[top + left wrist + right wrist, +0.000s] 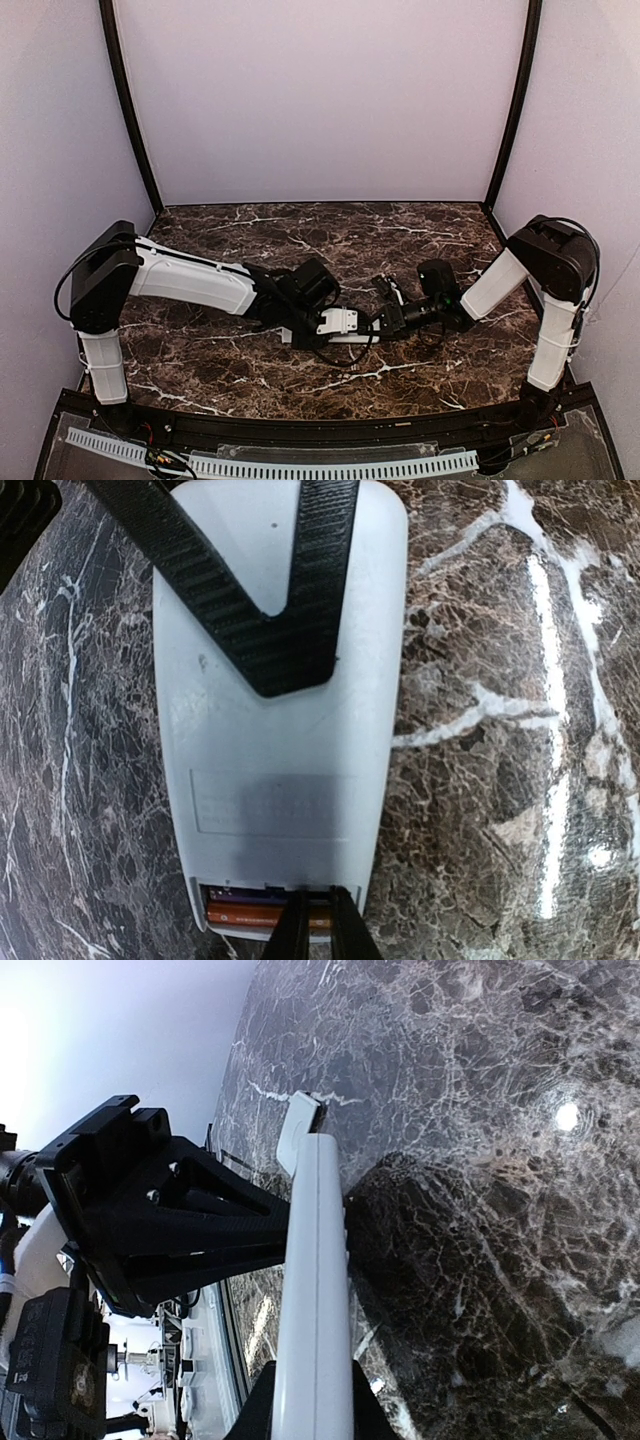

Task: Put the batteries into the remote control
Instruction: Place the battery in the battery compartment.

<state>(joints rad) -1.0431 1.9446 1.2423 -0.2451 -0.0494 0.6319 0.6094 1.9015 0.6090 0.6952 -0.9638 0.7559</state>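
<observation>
The white remote control [280, 780] is held back up just above the marble table [500, 780], its battery compartment open at the near end. The dark blue battery [235, 891] and the orange-copper battery [245, 915] lie side by side inside it. My left gripper [320, 920] has its jaws almost together, tips down in the compartment on the batteries. My right gripper [312, 1410] is shut on the remote [315, 1260] across its thickness. One of its fingers [290, 630] lies over the remote's back. In the top view both grippers, left [322, 325] and right [385, 320], meet at the remote [352, 338].
The left gripper's black body [170, 1220] stands close beside the remote in the right wrist view. Dark marble table [330, 230] stretches behind the arms to the pale back wall [320, 100]. A black frame rail [300, 432] runs along the near edge.
</observation>
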